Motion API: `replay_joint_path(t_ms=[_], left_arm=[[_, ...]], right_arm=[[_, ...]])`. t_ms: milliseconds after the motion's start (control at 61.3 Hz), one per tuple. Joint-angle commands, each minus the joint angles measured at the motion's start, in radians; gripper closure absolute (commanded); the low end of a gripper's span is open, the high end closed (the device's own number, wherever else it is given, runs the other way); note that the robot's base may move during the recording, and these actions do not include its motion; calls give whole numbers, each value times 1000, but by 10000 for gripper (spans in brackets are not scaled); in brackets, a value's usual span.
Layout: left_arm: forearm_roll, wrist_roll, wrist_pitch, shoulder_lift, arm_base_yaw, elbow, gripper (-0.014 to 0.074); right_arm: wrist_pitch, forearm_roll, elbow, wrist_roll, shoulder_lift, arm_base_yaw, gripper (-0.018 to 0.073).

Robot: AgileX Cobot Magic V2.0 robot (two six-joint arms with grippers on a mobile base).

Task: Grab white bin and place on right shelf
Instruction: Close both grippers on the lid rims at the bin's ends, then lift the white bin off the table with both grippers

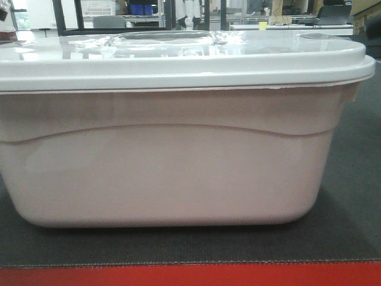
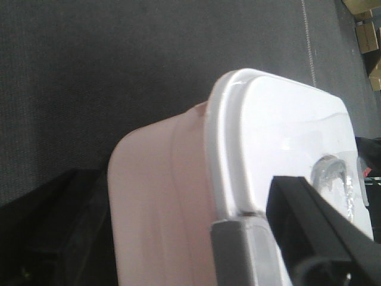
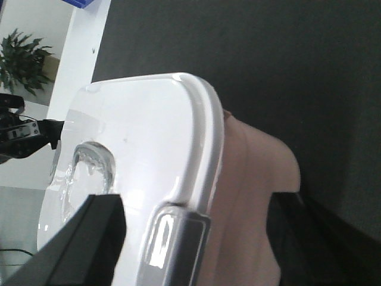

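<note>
- Two grippers share this lift. The left gripper (image 2: 259, 208) is at one end of the white bin (image 1: 178, 173) and the right gripper (image 3: 143, 205) at the other, each by a rounded corner of the glossy lid (image 1: 178, 53).
- The bin stands upright on the dark grey mat (image 1: 351, 179), near the red table edge (image 1: 190, 275), with its lid seated along the visible front. The right shelf is in none of the views.
- On each side a grey pad (image 2: 235, 250) lies against the lid's rim and the black finger (image 2: 315, 226) reaches over the lid's top. The fingers are therefore apart with the rim between them, but I cannot tell whether they actually pinch it.
- The step in hand looks like securing the hold before lifting. The lid is slick and may only be snapped on, so carrying the weight through it alone risks it popping off. It is safer to catch under the rim, or to press inward evenly on both ends.
- Raise both ends at the same rate, keep the lid level, and clear the mat fully before swinging right.
- Go slowly, because so broad a tub is likely to twist if one arm leads.
</note>
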Motion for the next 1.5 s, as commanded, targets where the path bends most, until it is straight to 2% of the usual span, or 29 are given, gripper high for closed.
replay_joint_path(t_ms=[0,147,294,571,816,963,1142,1306,1485], left_arm=[[-92,7,143,-21,-8,-31,145],[-97,7,143,-20,-48,-31,145],[-93,5,143,-20,-96,-31,145],[-96,-7,143,-20,-161,-31,145],[-98,-14,143,-20,-198,-31,156],[-108,-29,143,-20,-200,-31,237],[-151,-34,143,-20,-200,-31,390],[-240,-34,143,-20,-200,-31,542],[-327,-34,143,-23,-202,-31,667]], right_arm=[[136,143,17,-54,-5,-2,-31],[136,230,81,-122,24,26,-31],[136,269,110,-140,50,72,-31],[136,309,112,-149,50,131,-31],[136,323,112,-151,50,135,-17],[136,323,112,-151,50,135,148],[136,325,112,-151,50,135,329],[136,349,112,-151,37,135,365],[136,447,112,-151,-5,135,366]])
